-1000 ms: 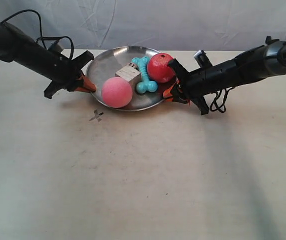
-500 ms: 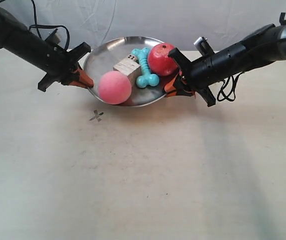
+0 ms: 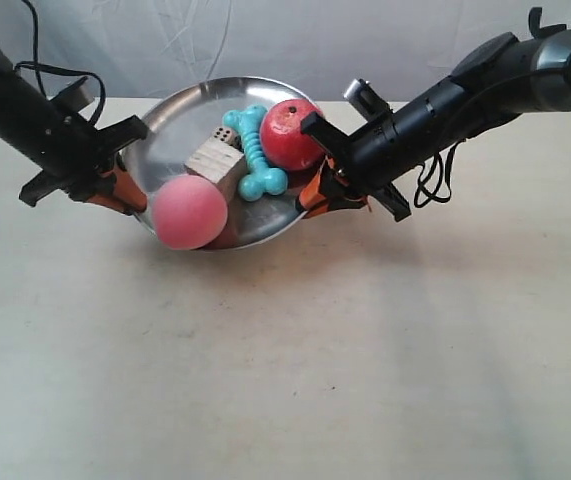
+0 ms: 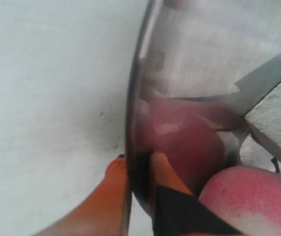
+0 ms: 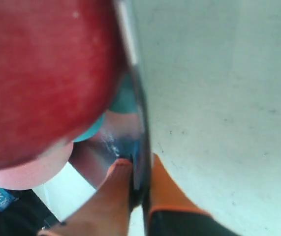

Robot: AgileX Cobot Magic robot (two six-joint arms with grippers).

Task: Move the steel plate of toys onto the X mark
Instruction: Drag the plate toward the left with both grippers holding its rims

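The shiny round steel plate (image 3: 168, 122) hung upper centre, holding a fuzzy pink ball (image 3: 190, 212); exterior and wrist views showed left end effector (image 4: 136, 164) and right end effector (image 5: 139, 168) clamped on its thin rim.

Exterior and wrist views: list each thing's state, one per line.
steel plate, tilted, gripped at opposite rims
left claw, shut on rim
right claw, shut on rim
pink ball, in plate, low edge
red ball, in plate near right claw
turquoise bone, lying in plate
wooden die, in plate

Pale beige tabletop (image 3: 285, 380), creased grey-white backdrop (image 3: 295, 40) behind, soft shadows
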